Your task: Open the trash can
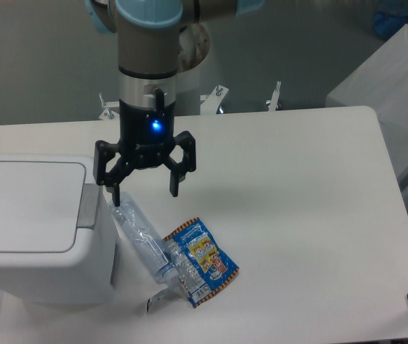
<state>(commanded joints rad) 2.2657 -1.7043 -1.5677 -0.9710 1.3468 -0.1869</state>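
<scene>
While the lid is sitting shut, the pincer [144,190] is hovering spread-fingered, gripping nothing, at the trash can's [35,229] two o'clock. Next, it likely needs pressing the grey push tab [89,206].

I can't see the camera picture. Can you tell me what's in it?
A robot gripper, open, hangs beside a closed white trash can, near its grey push tab. A crushed clear bottle and a snack wrapper lie on the white table.

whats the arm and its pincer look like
The arm is a grey metal cylinder with light blue joint caps at the top. Below it is a silver band, then a black body with a glowing blue light. The pincer is black, with two angular linked fingers.
</scene>
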